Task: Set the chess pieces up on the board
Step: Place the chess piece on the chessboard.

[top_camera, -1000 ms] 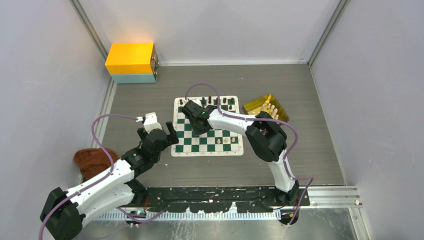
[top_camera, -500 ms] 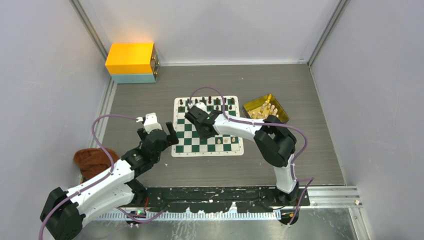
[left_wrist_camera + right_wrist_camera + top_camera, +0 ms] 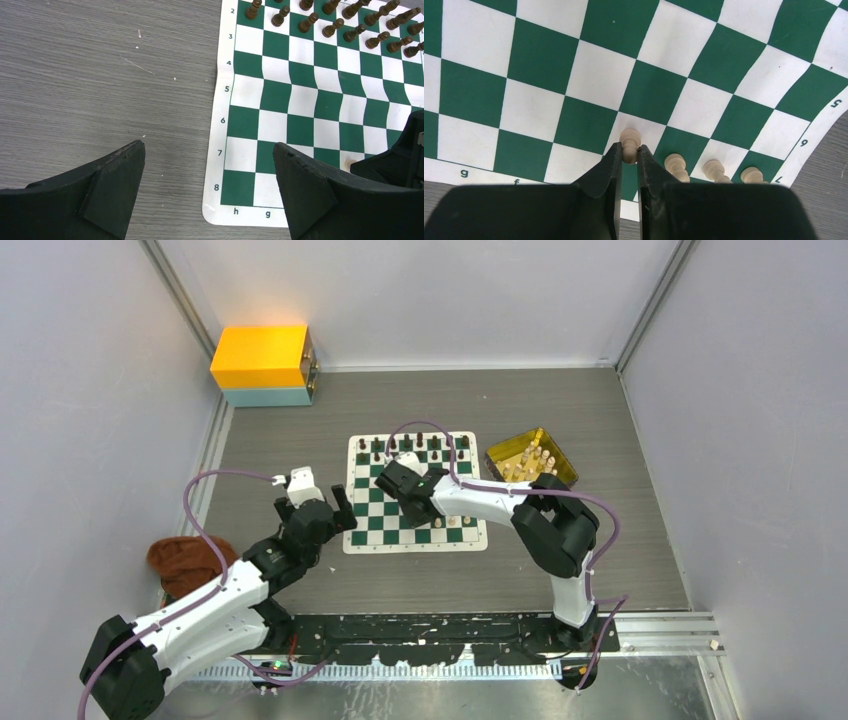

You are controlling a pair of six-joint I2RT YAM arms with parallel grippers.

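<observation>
The green-and-white board [image 3: 415,546] [image 3: 305,100] [image 3: 599,85] lies mid-table. Dark chess pieces [image 3: 420,445] [image 3: 330,20] fill its two far rows. My right gripper [image 3: 629,152] [image 3: 413,512] is shut on a pale pawn [image 3: 629,140], held upright low over a white square in the second row from the near edge. Three pale pawns [image 3: 711,169] stand in that row just to its right. My left gripper [image 3: 207,146] [image 3: 315,502] hangs open and empty over the board's near-left corner.
A gold tray [image 3: 560,455] holding several pale pieces [image 3: 530,460] sits right of the board. A yellow box [image 3: 262,358] stands at the back left. A brown cloth [image 3: 185,560] lies by the left arm.
My right gripper has carried the pale pawn from about the middle of the board toward the near rows. The left arm has stayed where it was.
</observation>
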